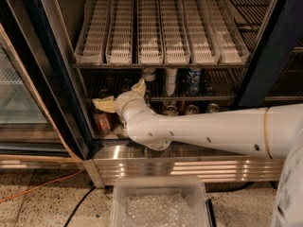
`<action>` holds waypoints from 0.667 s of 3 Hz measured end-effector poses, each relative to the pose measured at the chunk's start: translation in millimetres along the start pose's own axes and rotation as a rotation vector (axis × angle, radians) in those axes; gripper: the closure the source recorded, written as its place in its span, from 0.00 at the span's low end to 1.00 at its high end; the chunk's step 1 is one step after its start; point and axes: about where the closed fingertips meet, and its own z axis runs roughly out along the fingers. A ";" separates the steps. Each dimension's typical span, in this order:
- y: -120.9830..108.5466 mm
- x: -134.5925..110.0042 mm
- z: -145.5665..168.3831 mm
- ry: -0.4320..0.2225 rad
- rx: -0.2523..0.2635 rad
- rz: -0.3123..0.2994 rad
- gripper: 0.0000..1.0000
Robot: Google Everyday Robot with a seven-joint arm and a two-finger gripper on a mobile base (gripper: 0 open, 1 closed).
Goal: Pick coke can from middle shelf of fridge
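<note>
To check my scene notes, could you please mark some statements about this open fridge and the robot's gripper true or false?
The white robot arm enters the black-framed drinks fridge from the right. True.
The white slotted plastic lanes hold cans. False: they look empty.
The yellow-fingered gripper is open, at the fridge's left side. True.
The clear plastic bin stands on a shelf. False: it is on the floor.

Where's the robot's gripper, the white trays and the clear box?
gripper [120,96]: camera view, midway between its open yellow jaws, low left inside the fridge [189,167].
white trays [150,58]: camera view, middle tray's front end.
clear box [158,187]: camera view, its far rim.
</note>
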 end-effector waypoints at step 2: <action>0.0 0.0 0.0 0.000 0.000 0.000 0.21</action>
